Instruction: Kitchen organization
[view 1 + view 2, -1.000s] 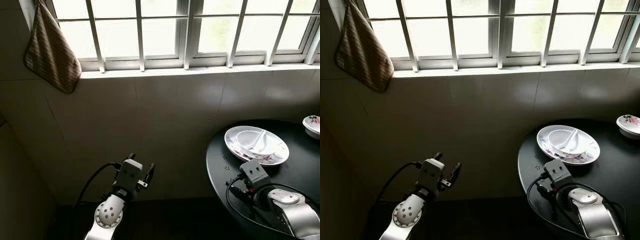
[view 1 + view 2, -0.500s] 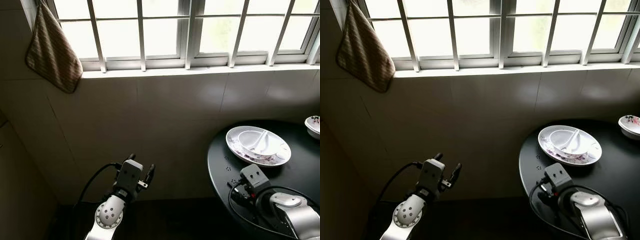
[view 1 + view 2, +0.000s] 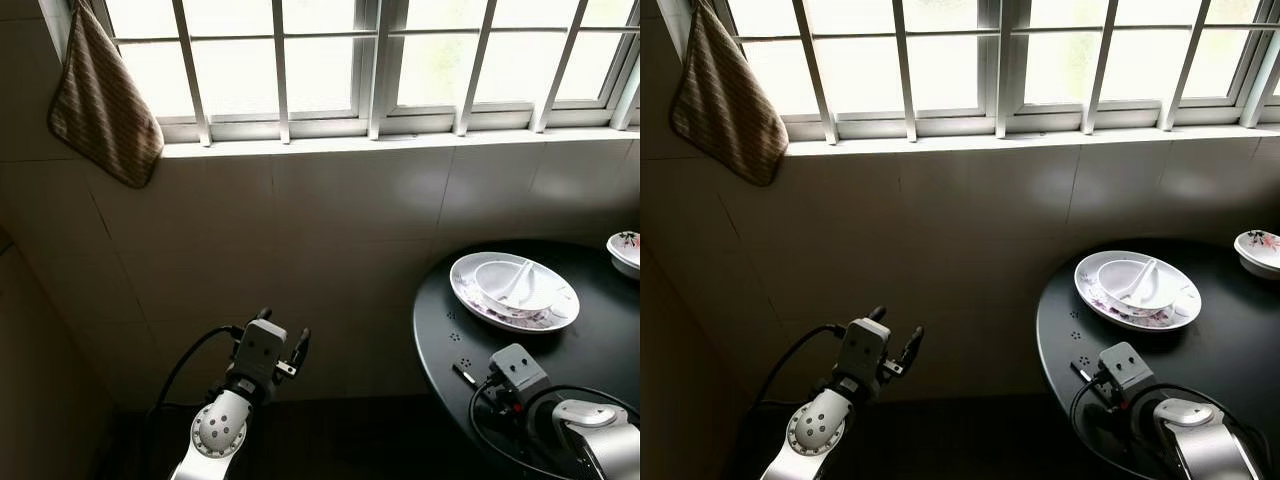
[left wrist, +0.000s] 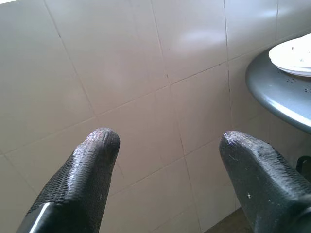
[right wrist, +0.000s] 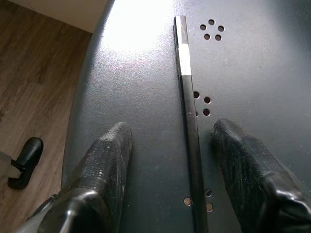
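On the round black table (image 3: 600, 340), one black chopstick with a white band (image 5: 187, 92) lies between the spread fingers of the right gripper (image 5: 172, 160), ungrasped. Beyond it sits one white oval plate (image 3: 500, 305) holding one white bowl (image 3: 520, 285). The left gripper (image 4: 167, 160), fingers apart and empty, hangs beside the table.

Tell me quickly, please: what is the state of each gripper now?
Left gripper: open, holding nothing, facing the tiled wall.
Right gripper: open, over the thin black chopstick lying on the round dark table, not gripping it.
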Robot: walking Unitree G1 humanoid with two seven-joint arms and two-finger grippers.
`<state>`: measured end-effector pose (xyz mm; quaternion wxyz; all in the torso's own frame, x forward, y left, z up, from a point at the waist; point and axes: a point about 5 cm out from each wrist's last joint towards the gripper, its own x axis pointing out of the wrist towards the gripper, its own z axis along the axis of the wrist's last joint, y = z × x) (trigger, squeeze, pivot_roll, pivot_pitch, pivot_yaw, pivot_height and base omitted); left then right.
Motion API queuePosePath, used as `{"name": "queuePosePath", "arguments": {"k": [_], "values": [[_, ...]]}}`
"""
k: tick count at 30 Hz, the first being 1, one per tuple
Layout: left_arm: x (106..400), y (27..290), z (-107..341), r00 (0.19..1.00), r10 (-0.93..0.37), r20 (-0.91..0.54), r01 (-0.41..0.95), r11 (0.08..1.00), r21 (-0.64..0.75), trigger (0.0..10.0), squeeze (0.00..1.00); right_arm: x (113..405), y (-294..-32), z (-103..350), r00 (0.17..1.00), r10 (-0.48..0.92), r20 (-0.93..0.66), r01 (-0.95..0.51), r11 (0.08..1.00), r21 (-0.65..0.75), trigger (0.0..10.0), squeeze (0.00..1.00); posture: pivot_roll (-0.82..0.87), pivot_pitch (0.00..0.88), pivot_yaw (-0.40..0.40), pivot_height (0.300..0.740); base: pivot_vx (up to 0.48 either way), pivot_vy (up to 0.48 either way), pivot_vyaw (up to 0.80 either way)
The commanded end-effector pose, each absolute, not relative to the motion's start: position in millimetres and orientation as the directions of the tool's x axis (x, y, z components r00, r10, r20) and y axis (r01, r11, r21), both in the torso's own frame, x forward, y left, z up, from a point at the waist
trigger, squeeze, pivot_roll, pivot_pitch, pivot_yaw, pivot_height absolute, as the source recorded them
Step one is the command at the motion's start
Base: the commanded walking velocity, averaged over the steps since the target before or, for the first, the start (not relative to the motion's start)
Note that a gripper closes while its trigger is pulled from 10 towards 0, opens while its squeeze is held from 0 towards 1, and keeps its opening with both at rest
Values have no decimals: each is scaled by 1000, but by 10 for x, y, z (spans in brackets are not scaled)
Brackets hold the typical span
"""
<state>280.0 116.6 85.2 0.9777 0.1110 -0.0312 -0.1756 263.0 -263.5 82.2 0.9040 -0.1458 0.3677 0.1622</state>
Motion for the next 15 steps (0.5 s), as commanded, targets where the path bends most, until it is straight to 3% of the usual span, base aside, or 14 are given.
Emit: {"name": "queuePosePath", "arguments": {"k": [1,2,3,4,5,7,15], "values": [[2820,1182,844,938,-346,8,336,915,223,10000,0,2575,-2692,735,643,170,-747,-393,910,-131,7608,0,-61,0,-2,740,0,0,0],[2822,1183,845,938,-346,8,335,916,222,10000,0,2577,-2703,731,644,165,-747,-387,913,-132,4902,0,-62,0,-3,740,0,0,0],[2823,1183,846,938,-345,8,335,916,222,10000,0,2578,-2710,728,644,161,-748,-383,914,-133,4902,0,-62,0,-3,740,0,0,0],[2823,1184,846,939,-345,8,335,916,221,10000,0,2579,-2716,723,645,158,-747,-379,916,-133,3373,0,-62,0,-3,740,0,0,0],[2824,1184,846,939,-345,8,335,916,220,10000,0,2580,-2718,719,646,158,-747,-377,916,-133,3373,0,-62,0,-3,740,0,0,0],[2825,1185,846,939,-345,8,335,917,219,10000,0,2578,-2716,713,646,159,-747,-377,917,-130,0,0,-63,0,-3,740,0,0,0],[2828,1189,842,939,-345,4,336,917,215,10000,0,2618,-2693,746,670,160,-725,-355,927,-123,0,0,-65,0,-1,740,0,0,0]]}}
